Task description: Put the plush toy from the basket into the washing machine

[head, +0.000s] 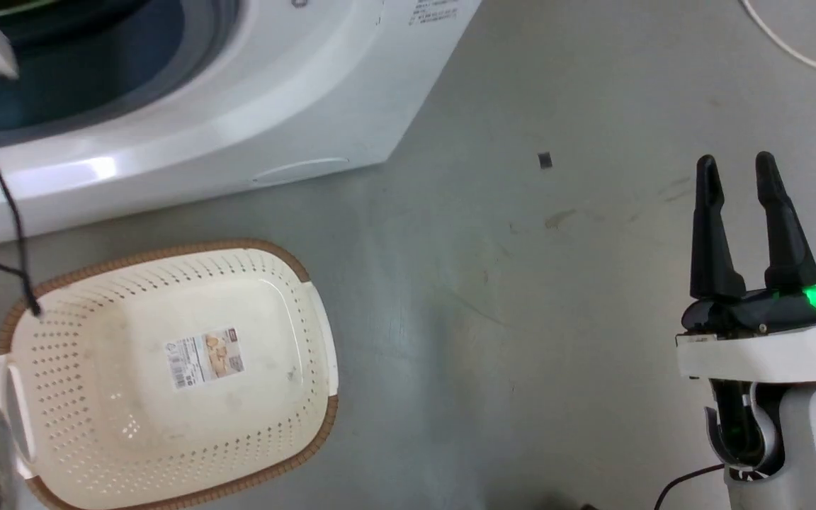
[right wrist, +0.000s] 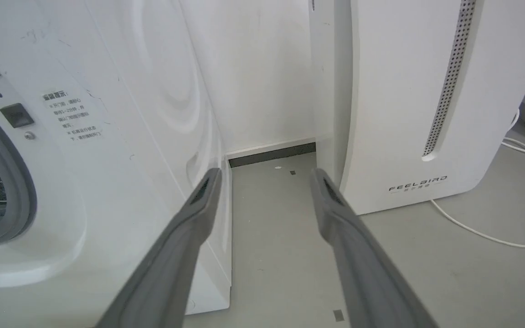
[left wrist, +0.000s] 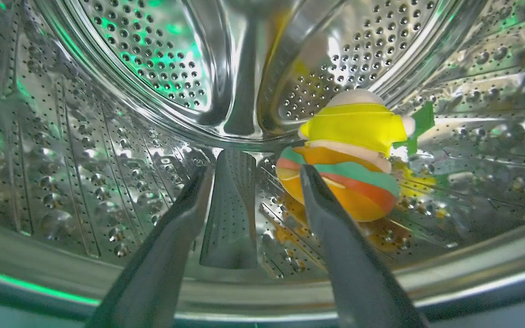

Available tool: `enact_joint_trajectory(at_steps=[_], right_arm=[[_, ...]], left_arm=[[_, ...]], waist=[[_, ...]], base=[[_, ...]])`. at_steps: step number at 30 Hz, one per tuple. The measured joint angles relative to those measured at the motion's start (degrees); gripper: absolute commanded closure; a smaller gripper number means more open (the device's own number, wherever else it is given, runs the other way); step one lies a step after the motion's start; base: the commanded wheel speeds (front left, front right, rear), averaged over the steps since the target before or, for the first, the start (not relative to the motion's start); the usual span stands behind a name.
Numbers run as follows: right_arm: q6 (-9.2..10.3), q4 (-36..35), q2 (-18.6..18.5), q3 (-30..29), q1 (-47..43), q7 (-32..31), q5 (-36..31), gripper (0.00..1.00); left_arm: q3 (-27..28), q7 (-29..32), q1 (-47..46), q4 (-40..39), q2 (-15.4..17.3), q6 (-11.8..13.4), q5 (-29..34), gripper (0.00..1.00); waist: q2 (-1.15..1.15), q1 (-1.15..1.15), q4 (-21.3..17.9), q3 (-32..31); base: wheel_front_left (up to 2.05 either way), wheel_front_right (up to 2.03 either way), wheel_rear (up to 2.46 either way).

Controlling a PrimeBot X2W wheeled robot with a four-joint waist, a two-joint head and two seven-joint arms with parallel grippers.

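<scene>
Deep on the floor of the large white washing machine's (head: 238, 120) perforated steel drum (left wrist: 130, 136) rests the small yellow-topped, orange-striped plush toy (left wrist: 349, 150), apparently free of the left gripper's (left wrist: 255, 169) spread fingers. Cream perforated plastic basket (head: 96, 397) bare. Back straight out; avoid snagging the toy.

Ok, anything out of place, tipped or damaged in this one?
Nothing stands out. The plush toy rests in the drum of the washing machine, not between the fingers of the open left gripper; the basket sits upright on the floor, undamaged.
</scene>
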State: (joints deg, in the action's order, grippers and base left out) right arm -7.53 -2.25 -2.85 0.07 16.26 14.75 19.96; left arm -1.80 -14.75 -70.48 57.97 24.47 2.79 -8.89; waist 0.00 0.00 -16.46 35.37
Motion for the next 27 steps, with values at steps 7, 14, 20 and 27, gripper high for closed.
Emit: enact_joint_trajectory(at_steps=[7,14,20,27], right_arm=[[0.0,0.29,0.0,0.01,-1.54,0.0,-1.45,0.0],[0.0,0.6,0.0,0.01,-3.72,0.0,-3.02,0.0],[0.0,0.81,0.0,-0.01,-5.69,0.0,-4.54,0.0],[0.0,0.99,0.0,0.48,-8.59,0.0,-5.97,0.0]], left_arm=[[0.44,0.0,8.43,-4.26,-3.28,0.02,-0.44,0.0],[0.9,0.0,19.49,-11.76,-6.53,0.67,-0.26,0.0],[1.92,0.0,28.68,-21.63,-9.4,1.2,0.78,0.0],[3.05,0.0,41.43,-35.01,-12.83,2.08,2.87,0.0]], waist=[[0.0,0.0,1.44,-4.63],[0.0,0.0,3.64,-9.86],[0.0,-0.01,5.64,-14.04],[0.0,-0.01,7.68,-18.98]], base=[[0.0,0.0,0.0],[0.0,0.0,0.0],[0.0,0.0,0.0],[0.0,0.0,0.0]])
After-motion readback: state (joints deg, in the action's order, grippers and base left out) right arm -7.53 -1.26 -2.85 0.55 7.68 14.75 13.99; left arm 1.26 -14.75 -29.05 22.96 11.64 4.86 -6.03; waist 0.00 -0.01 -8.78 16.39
